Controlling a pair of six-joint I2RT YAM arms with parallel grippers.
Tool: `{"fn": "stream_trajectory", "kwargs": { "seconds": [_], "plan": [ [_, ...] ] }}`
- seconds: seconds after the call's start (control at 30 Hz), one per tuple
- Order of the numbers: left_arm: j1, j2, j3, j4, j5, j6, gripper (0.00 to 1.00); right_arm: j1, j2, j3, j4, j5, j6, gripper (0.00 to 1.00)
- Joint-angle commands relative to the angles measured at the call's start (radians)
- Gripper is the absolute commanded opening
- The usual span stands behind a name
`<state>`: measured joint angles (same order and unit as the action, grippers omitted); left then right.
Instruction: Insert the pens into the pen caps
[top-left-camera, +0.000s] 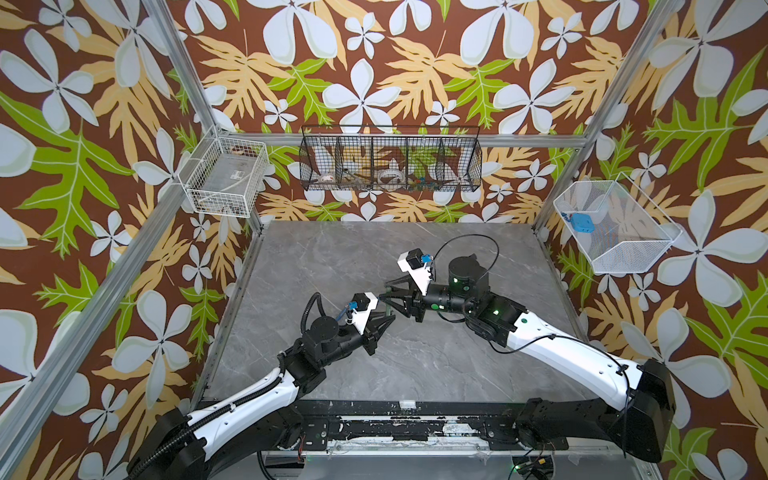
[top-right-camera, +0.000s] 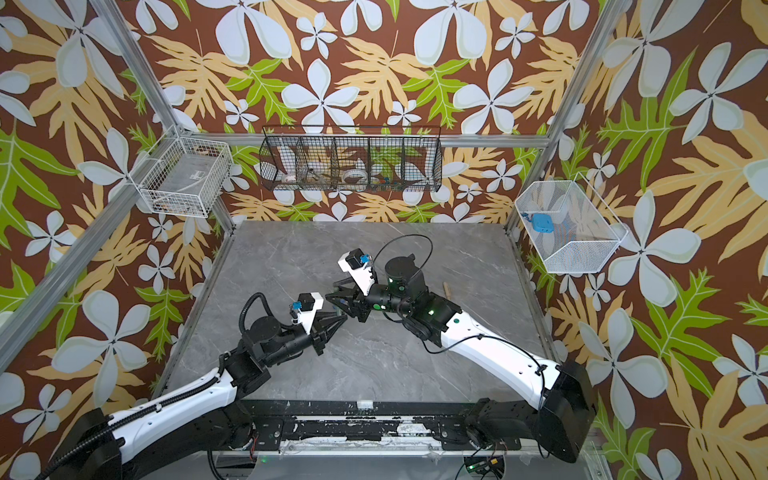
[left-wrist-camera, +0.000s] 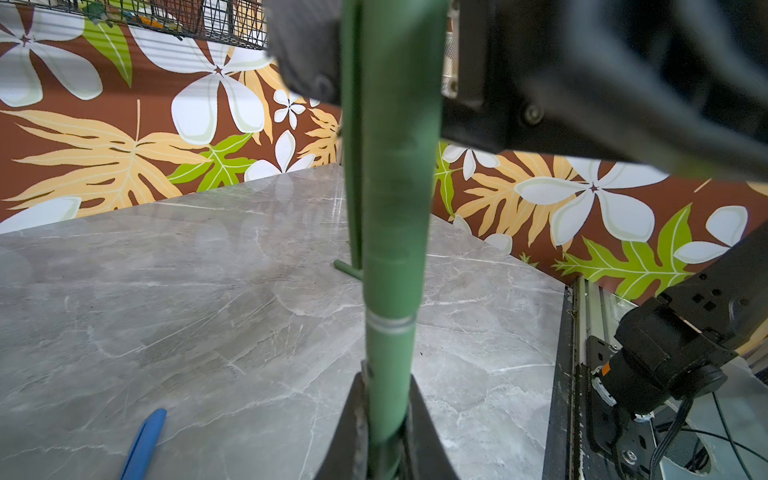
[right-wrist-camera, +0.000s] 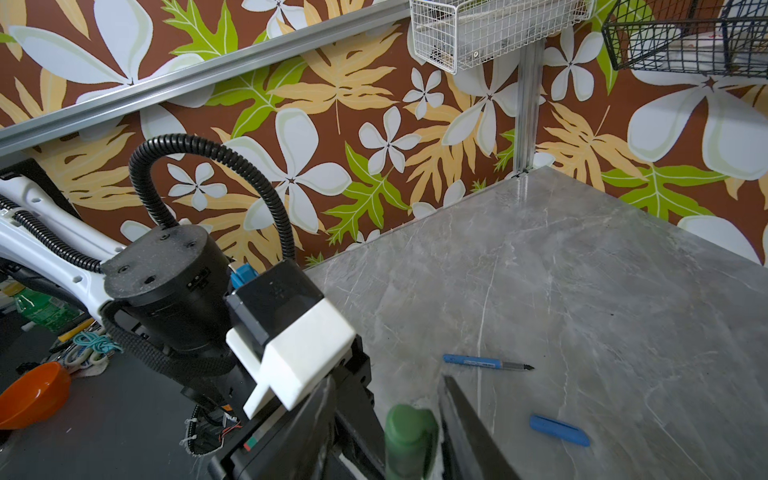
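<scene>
Left fingers (left-wrist-camera: 353, 432) are clamped on the green pen (left-wrist-camera: 388, 386), lower centre, above the counter (left-wrist-camera: 166, 311). The pen's long axis runs up-frame into the green cap (left-wrist-camera: 395, 145). Right fingers (right-wrist-camera: 461, 415), nearer, stand apart around the cap end.

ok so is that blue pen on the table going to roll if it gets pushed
Probably: the blue pen is a thin round barrel lying flat on the smooth table, uncapped, with no clip showing. It looks stiff and light, so it may skid too.
</scene>
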<state>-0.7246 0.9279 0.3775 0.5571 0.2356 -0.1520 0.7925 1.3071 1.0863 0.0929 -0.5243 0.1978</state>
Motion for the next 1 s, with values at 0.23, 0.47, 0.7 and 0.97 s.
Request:
{"fn": "stream_trajectory", "kwargs": {
  "seconds": [0.23,0.47,0.7,0.97],
  "plan": [
    [-0.001,0.000,-0.001,0.029,-0.065,-0.001,0.00,0.002,0.014,-0.005,0.007,-0.035,0.003,0.21],
    [-0.001,0.015,-0.015,0.076,-0.119,-0.003,0.00,0.002,0.018,-0.001,-0.027,-0.044,-0.002,0.08],
    [-0.001,0.023,0.077,0.011,-0.148,0.011,0.00,0.002,0.030,0.025,-0.147,-0.030,-0.053,0.01],
    [-0.001,0.009,0.108,0.051,-0.216,0.066,0.00,0.001,0.003,0.017,-0.278,-0.010,-0.105,0.00]
  ]
}}
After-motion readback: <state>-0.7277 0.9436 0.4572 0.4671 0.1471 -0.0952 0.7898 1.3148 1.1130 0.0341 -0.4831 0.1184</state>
